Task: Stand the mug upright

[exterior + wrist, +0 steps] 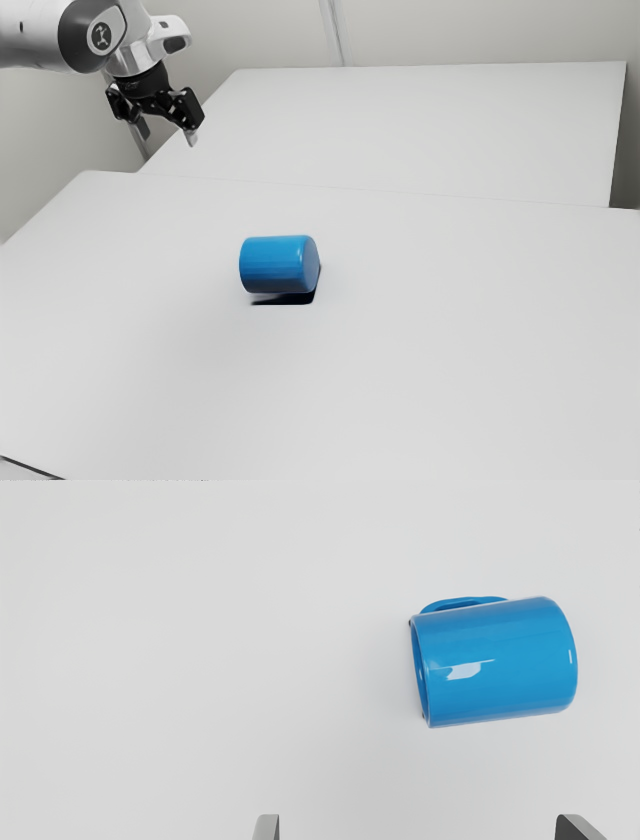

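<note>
A blue mug [278,265] lies on its side on the white table, near the middle of the exterior view. In that view my gripper [168,137] hangs at the upper left, above and apart from the mug. The wrist view has the mug [495,662] with its handle on one long side and its mouth facing sideways; the inside is mostly hidden. My gripper [417,825] is open there, its two fingertips wide apart with nothing between them.
The white tabletop [420,370] extends around the mug. Beyond it, in the exterior view, stands another white surface [430,130] before pale walls.
</note>
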Available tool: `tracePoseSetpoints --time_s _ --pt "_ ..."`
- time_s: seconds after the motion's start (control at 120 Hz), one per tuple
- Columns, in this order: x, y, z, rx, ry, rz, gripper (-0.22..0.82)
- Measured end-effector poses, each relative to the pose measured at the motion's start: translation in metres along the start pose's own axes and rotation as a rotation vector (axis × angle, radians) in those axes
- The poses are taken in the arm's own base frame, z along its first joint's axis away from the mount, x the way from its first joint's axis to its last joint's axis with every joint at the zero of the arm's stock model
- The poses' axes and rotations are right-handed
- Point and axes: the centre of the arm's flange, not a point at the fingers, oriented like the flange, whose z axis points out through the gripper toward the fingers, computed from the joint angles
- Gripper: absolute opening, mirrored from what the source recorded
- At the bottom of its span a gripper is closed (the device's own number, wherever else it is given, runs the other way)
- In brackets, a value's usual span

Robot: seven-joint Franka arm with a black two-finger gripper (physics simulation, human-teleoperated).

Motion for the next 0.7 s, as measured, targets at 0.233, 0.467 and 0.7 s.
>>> tracePoseSetpoints --time_s 0.233,0.467,0.7 --pt "-0.004 0.006 0.008 -0.004 -0.017 0.013 0.6" --pt "-0.014 0.023 0.061 -0.258 -0.141 -0.055 0.6" --pt "-0.009 -0.02 0.136 -0.455 -0.257 -0.206 0.6"
